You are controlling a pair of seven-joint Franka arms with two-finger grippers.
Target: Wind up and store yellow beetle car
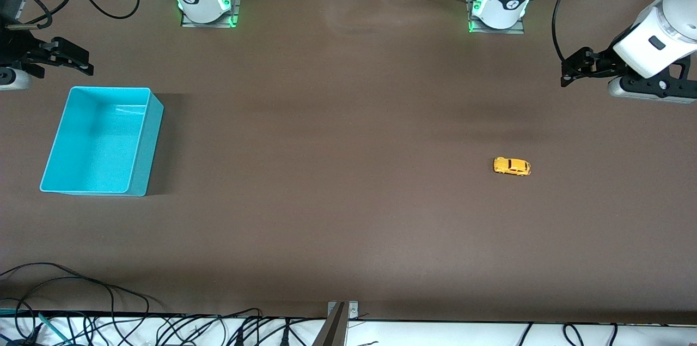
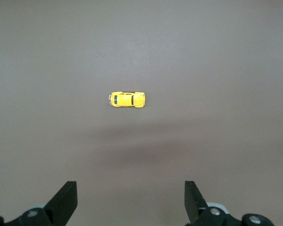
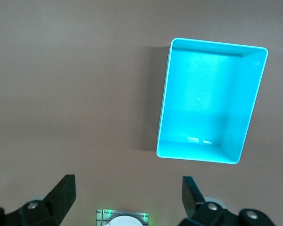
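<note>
The yellow beetle car (image 1: 512,166) stands on its wheels on the brown table, toward the left arm's end; it also shows in the left wrist view (image 2: 127,99). The turquoise bin (image 1: 65,139) stands empty toward the right arm's end and shows in the right wrist view (image 3: 254,94). My left gripper (image 1: 569,71) is open and empty, held up in the air above the table's end, well apart from the car; its fingers (image 2: 66,200) frame bare table. My right gripper (image 1: 81,62) is open and empty, held up above the table near the bin's farther end.
The two arm bases (image 1: 207,0) (image 1: 498,5) stand along the table's farthest edge with green lights. Cables (image 1: 109,324) lie along the nearest edge. A metal bracket (image 1: 340,313) sits at the middle of the nearest edge.
</note>
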